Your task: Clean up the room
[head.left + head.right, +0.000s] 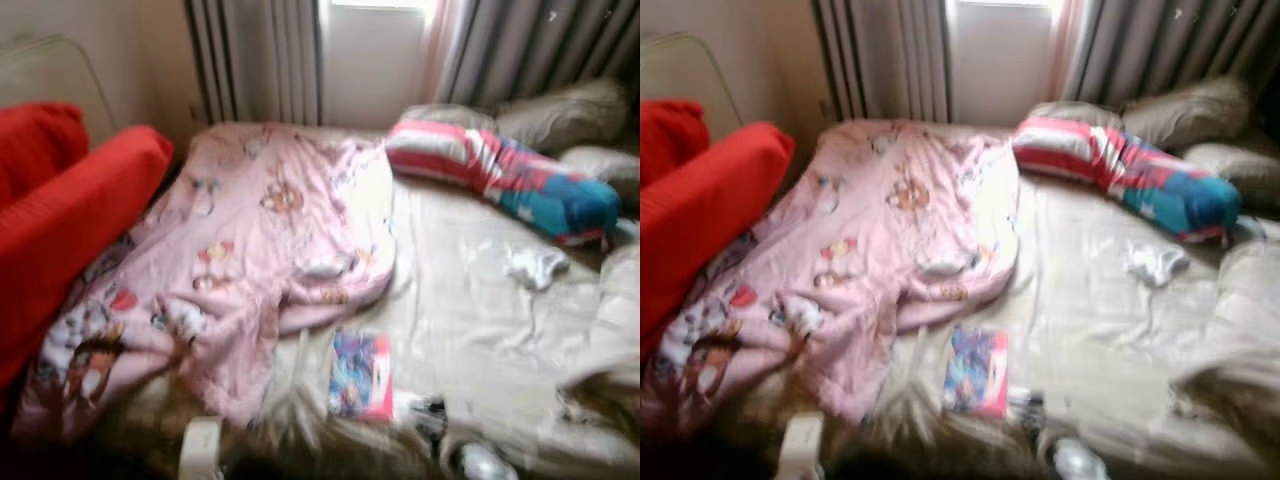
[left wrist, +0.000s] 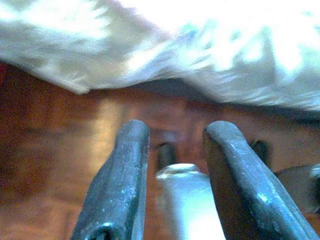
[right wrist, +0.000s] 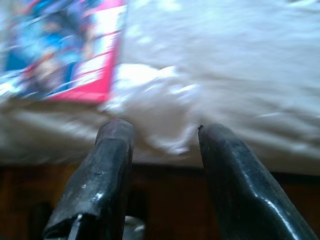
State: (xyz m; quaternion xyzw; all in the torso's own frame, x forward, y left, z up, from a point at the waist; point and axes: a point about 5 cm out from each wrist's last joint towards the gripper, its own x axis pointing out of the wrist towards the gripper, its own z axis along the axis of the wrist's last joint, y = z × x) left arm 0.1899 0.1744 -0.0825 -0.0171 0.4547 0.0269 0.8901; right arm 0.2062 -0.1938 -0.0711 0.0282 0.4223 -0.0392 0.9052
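A bed with a cream sheet (image 1: 470, 310) lies before me, blurred. A pink cartoon-print blanket (image 1: 250, 250) lies crumpled over its left half. Near the front edge lies a blue and pink book (image 1: 360, 375), and a small white crumpled thing (image 3: 155, 107) rests beside it. A white sock (image 1: 535, 265) lies toward the right. My right gripper (image 3: 162, 131) is open at the bed's front edge, its fingers aimed at the white crumpled thing. My left gripper (image 2: 176, 129) is open high over the wooden floor (image 2: 60, 150), in front of the hanging bedding; a pale cylinder (image 2: 187, 200) shows in its gap.
A striped red, white and blue bolster (image 1: 500, 175) and grey pillows (image 1: 565, 115) lie at the bed's head. Red cushions (image 1: 70, 210) rise on the left. Curtains (image 1: 260, 60) and a bright window (image 1: 375, 50) stand behind. A white object (image 1: 200, 445) shows at the bottom edge.
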